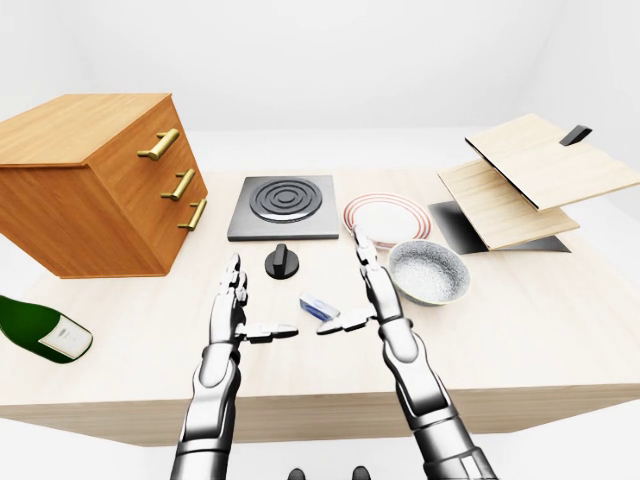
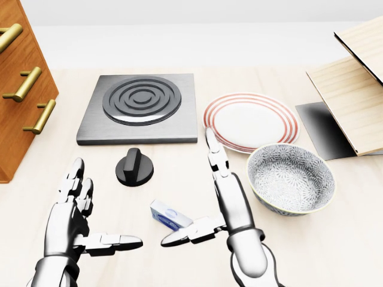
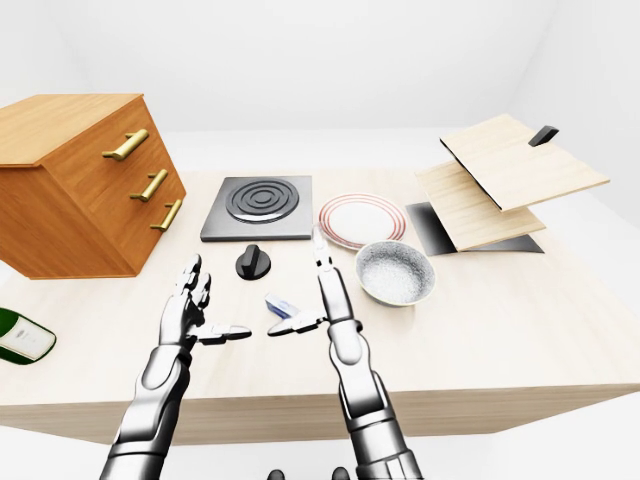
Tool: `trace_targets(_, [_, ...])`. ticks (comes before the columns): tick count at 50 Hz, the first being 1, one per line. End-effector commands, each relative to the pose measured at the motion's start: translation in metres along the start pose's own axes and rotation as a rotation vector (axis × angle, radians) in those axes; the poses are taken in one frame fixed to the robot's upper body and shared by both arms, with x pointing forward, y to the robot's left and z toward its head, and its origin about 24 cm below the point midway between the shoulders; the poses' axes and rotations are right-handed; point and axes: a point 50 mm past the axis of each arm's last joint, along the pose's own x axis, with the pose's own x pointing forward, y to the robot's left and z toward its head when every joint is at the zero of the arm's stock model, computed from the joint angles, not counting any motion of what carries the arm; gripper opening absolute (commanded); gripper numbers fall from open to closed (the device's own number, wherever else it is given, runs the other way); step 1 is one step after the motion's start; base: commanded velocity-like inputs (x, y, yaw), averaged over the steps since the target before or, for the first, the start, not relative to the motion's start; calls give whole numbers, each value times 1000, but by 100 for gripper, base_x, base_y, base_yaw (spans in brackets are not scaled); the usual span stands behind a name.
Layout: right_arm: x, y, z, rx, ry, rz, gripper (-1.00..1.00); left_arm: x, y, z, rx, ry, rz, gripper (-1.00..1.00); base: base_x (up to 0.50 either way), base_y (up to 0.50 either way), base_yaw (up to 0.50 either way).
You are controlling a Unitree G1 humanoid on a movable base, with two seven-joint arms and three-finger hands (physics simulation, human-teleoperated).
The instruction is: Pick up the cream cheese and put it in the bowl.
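The cream cheese is a small white and blue box with a red end, lying flat on the light wooden table at the lower middle of the head view. My right hand is open just right of the box. Its fingers point up the view, and its thumb reaches left under the box's lower right end. Open and empty, my left hand rests left of the box with its thumb pointing towards it. The patterned grey bowl stands empty to the right of my right hand.
A black knob sits above the box, with a grey stove plate and a red-rimmed plate beyond. A wooden drawer cabinet stands left, a green bottle lies lower left, and wooden boards lean at right.
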Motion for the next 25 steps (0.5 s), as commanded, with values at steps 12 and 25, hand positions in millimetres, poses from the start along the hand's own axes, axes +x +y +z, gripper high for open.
trace_targets(12, [19,18,-56,-228,253,13,100,0,2,3,-18,4,1,100,0,0,0])
trace_targets(25, [17,25,-68,-299,303,24,100,1,3,3,-26,7,1,100,0,0,0])
